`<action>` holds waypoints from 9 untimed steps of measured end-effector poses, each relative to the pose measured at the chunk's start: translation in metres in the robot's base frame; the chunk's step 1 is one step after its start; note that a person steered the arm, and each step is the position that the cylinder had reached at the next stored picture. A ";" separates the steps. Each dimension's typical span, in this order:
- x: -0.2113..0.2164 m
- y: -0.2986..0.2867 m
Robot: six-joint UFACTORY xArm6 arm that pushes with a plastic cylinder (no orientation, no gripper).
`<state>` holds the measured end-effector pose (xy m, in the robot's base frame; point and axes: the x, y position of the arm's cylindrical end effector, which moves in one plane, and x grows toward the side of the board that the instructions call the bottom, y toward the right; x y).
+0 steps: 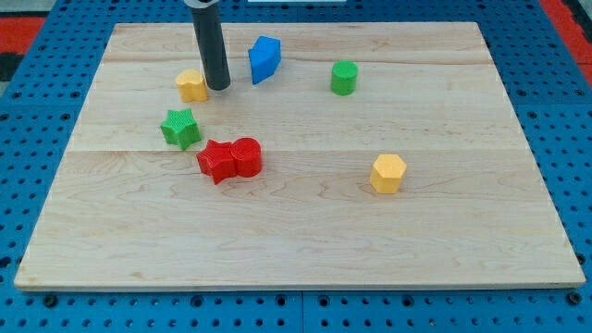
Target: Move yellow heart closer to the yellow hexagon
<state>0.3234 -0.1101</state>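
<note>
Toward the worktop top-left corner lie the green star and, above it, the yellow heart. My tip (no hand here, just a bare rod, so nothing opens or closes) stands just beside the heart on its right, touching or nearly so. That is the wrong side, I judge: the yellow hexagon lies well apart, toward the bottom-right, so the tip needs to get round to the heart's upper-left before pushing. Between them sit two red blocks touching each other, with the blue block and green cylinder near the top edge.
</note>
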 end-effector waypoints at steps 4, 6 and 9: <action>-0.043 -0.050; -0.028 -0.082; -0.019 -0.046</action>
<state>0.3044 -0.1563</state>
